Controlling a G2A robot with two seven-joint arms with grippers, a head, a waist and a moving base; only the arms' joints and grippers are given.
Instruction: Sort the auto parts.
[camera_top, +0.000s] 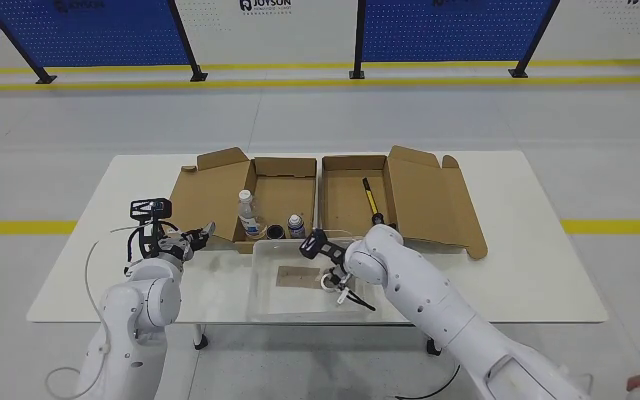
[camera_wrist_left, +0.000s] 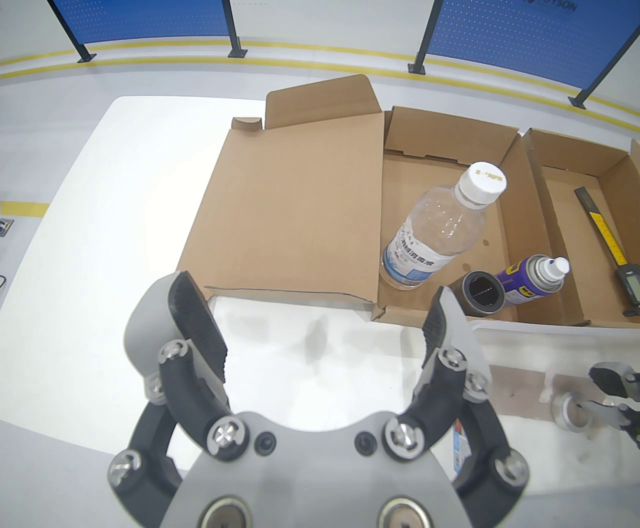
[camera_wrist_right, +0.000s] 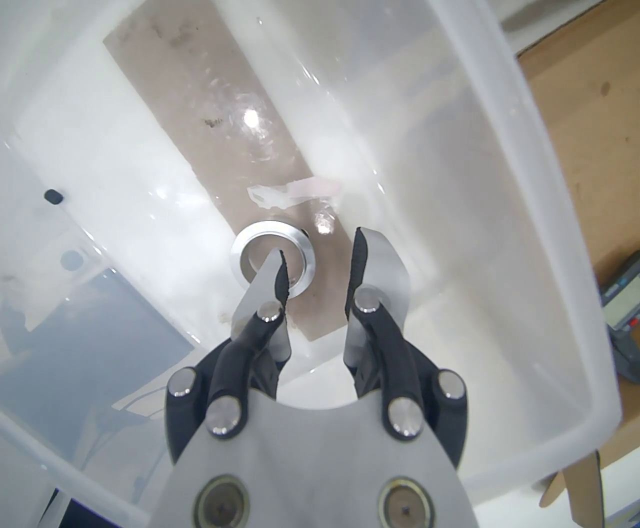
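A silver metal ring lies on a brown strip on the floor of the clear plastic bin. My right gripper is down in the bin, open, with one finger through the ring's hole and the other outside its wall. In the left wrist view the ring sits at the tip of that right gripper. My left gripper hangs open and holds nothing, above the white table beside the left box's flap. In the top view it is the gripper at the left.
The left cardboard box holds a clear water bottle, a blue spray can and a black cylinder. A yellow-and-black caliper lies in the right box. The white table has bare surface on both sides.
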